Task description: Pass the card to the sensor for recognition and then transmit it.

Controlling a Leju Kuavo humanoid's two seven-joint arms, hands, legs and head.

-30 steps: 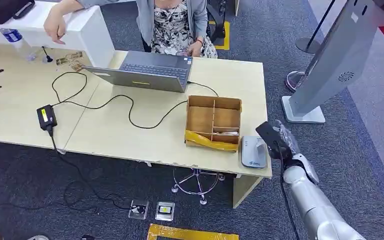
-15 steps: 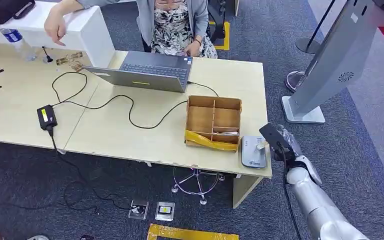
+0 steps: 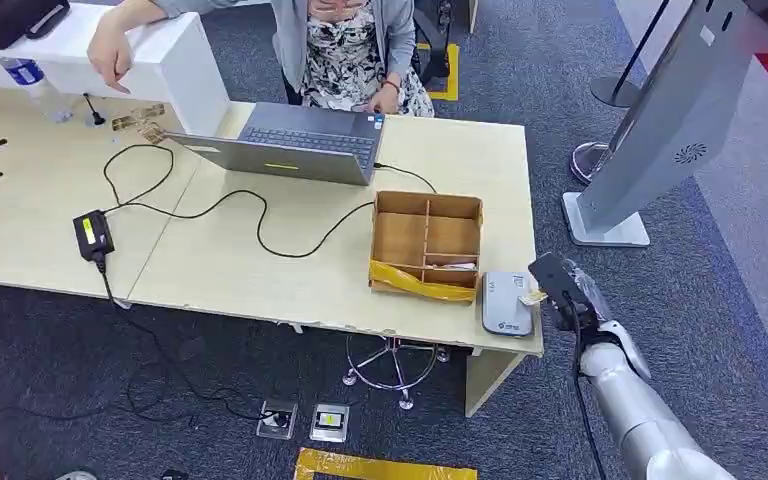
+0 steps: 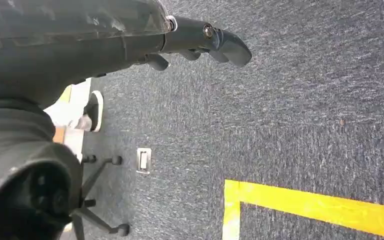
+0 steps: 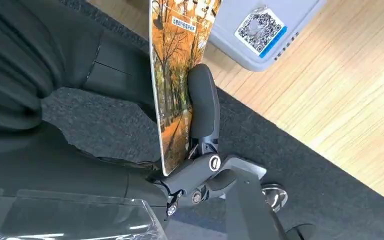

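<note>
One card [image 5: 180, 75] is in the right hand [image 3: 560, 290], pinched flat between the thick thumb and the darker fingers [image 5: 202, 100], with its orange tree picture facing the fingers and its free end reaching past the fingertips toward the sensor [image 3: 507, 302]. In the head view the card's tip is just at the edge of this grey reader, which lies on the table [image 3: 260, 270] beside the cardboard box [image 3: 427, 243]; I cannot tell if it touches. The card looks thin, stiff and light, with a glossy face, so I judge it can slip or turn if the pinch is weak; holding it near one short end, as here, leaves the other end free for reading. The left hand [image 4: 200, 42] hangs over the carpet, its fingers curled loosely and holding nothing. I count one card, one sensor, one box with several compartments, one laptop [image 3: 295, 145] and one person [image 3: 345, 50] sitting behind the table.
</note>
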